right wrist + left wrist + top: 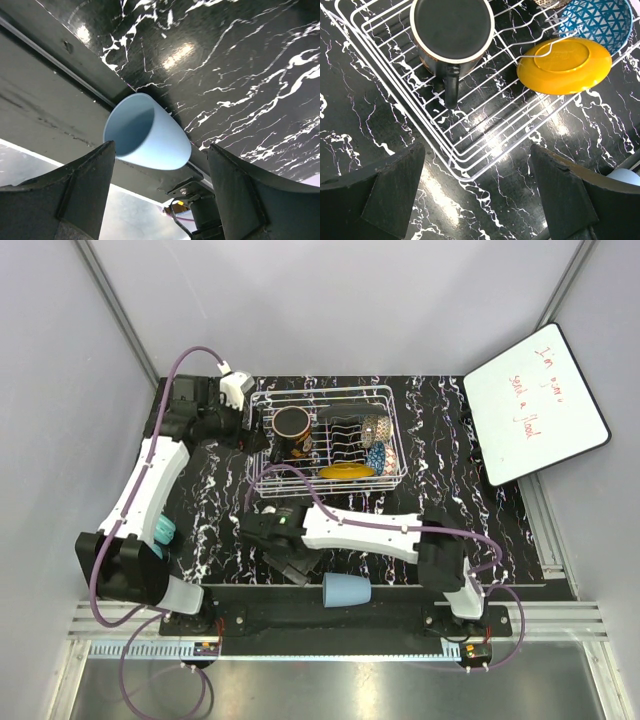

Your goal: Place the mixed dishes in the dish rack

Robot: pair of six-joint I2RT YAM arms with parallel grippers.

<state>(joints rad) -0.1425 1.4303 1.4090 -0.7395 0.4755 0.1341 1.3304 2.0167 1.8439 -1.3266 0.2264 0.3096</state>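
Near edge of table [450,470] | light-blue cup [150,137] on its side | left claw [476,165] wide | right claw [160,150] wide | whiteboard [535,405] red writing unreadable

The only writing in view is on the white board [535,410] propped at the far right of the table in the top view. It carries red handwriting [530,390] in three short slanted lines. The first seems to begin with "I'm" and the second may read "send a". The rest is too small to make out.
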